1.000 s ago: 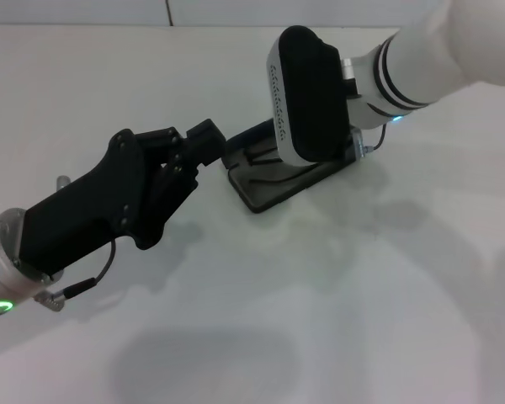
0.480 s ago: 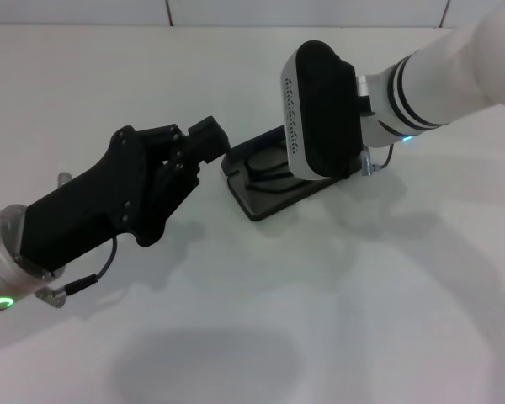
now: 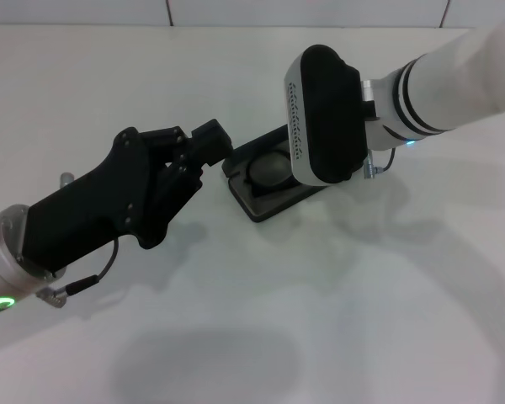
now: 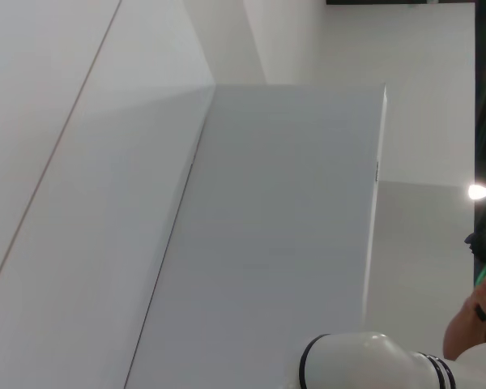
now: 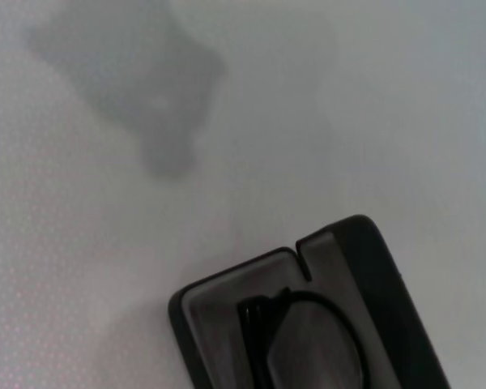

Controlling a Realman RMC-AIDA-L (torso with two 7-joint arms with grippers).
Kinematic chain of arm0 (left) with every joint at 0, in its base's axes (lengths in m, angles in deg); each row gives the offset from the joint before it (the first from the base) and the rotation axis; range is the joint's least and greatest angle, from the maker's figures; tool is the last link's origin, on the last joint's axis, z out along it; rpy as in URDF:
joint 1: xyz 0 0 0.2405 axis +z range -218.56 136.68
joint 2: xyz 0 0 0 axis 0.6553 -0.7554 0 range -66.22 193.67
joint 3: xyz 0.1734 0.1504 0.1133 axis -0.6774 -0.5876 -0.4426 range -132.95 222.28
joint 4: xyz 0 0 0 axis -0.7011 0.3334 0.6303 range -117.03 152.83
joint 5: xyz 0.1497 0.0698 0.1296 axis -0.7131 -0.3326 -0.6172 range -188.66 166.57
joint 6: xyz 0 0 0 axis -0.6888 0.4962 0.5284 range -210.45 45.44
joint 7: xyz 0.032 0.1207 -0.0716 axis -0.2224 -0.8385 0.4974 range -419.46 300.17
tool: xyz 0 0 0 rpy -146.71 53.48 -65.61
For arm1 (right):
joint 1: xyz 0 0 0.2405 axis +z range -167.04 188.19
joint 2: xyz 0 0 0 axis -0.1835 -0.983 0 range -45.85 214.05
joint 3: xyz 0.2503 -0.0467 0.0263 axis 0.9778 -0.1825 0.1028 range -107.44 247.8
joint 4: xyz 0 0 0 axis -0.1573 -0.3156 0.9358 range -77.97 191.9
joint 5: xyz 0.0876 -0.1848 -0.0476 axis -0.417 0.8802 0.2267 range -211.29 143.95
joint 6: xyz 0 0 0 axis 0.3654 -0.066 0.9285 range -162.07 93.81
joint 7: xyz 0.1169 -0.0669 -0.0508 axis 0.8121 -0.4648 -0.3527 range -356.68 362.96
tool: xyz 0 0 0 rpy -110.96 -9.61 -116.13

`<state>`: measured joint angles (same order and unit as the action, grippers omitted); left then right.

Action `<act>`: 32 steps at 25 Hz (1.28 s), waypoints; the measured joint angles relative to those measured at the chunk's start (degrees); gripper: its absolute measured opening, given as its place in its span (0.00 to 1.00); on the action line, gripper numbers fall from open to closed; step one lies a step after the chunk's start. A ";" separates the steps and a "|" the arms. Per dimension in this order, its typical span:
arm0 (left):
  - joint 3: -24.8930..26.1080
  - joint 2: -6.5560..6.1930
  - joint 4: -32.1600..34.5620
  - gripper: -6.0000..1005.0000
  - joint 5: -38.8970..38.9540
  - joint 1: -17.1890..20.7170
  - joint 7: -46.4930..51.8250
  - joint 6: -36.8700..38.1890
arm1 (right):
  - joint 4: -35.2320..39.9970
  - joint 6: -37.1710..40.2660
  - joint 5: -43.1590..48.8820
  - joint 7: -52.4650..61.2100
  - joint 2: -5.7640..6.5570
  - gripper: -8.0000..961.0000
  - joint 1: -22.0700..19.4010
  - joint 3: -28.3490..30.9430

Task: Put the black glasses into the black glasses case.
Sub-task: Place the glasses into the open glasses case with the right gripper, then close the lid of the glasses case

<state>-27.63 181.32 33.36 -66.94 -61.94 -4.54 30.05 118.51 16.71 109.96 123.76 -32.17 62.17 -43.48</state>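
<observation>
White desk, plain wall behind, nothing else lying around. The case sits open toward the far middle of the desk, long axis running diagonally from the near-left up to the far-right. The glasses are already lying in its grey tray; the right wrist view shows one lens and a bit of frame there. The right gripper hangs right over the case's far end and covers most of it, so I can't tell how its fingers are set. The left gripper is high above the desk, to the left of the case, looks clenched and holding nothing. The right one is the nearer one for flipping the lid, I'd guess. Lid and temple arms are hidden.
</observation>
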 joint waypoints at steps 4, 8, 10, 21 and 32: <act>0.04 0.00 0.00 0.05 -0.03 0.00 0.00 0.02 | 1.48 0.34 -0.02 1.16 0.00 0.18 -1.10 0.53; 0.10 0.00 0.00 0.05 -0.07 0.00 0.00 -0.04 | 3.97 0.48 -0.01 2.60 0.00 0.19 -3.40 1.28; 0.13 0.00 0.00 0.05 -0.08 0.00 -0.01 -0.05 | 6.49 0.49 -0.17 2.92 0.00 0.19 -5.67 2.66; 3.37 -4.65 0.54 0.05 -0.08 -1.37 4.51 -1.30 | 22.74 0.24 -19.31 4.11 0.01 0.18 -24.99 11.61; 3.37 -9.30 9.94 0.05 -16.13 -16.87 24.26 -24.21 | 15.44 14.84 -58.03 -21.04 0.41 0.18 -44.06 33.19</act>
<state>-24.26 172.01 43.30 -83.07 -78.81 19.72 5.84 133.96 31.55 51.93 102.72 -31.77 18.11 -10.29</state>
